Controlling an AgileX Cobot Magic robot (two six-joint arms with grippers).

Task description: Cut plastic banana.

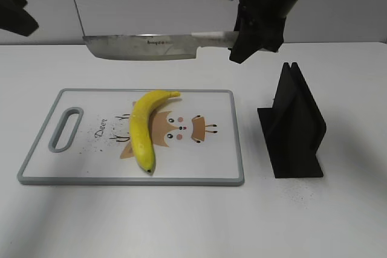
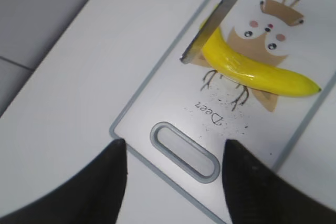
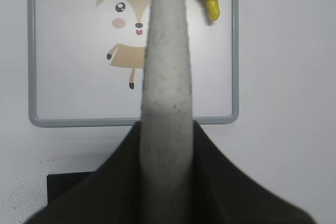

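On cutting board (image 1: 217,167), plastic banana (image 1: 144,130) — glossy, uncut

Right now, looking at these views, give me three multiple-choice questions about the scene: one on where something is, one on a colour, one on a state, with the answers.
1. Where does the banana lie?
A. On the cutting board
B. In the black stand
C. On the bare table

2. What colour is the board's rim?
A. Red
B. Grey
C. Green

3. How does the knife stand?
A. Slotted in the stand
B. Flat on the board
C. Held in the air by the right gripper

Answers:
1. A, the banana rests across the deer print on the board.
2. B, a grey edge runs round the white board.
3. C, the exterior view shows the blade above the board, the gripper shut on its handle. The left gripper is open and empty.
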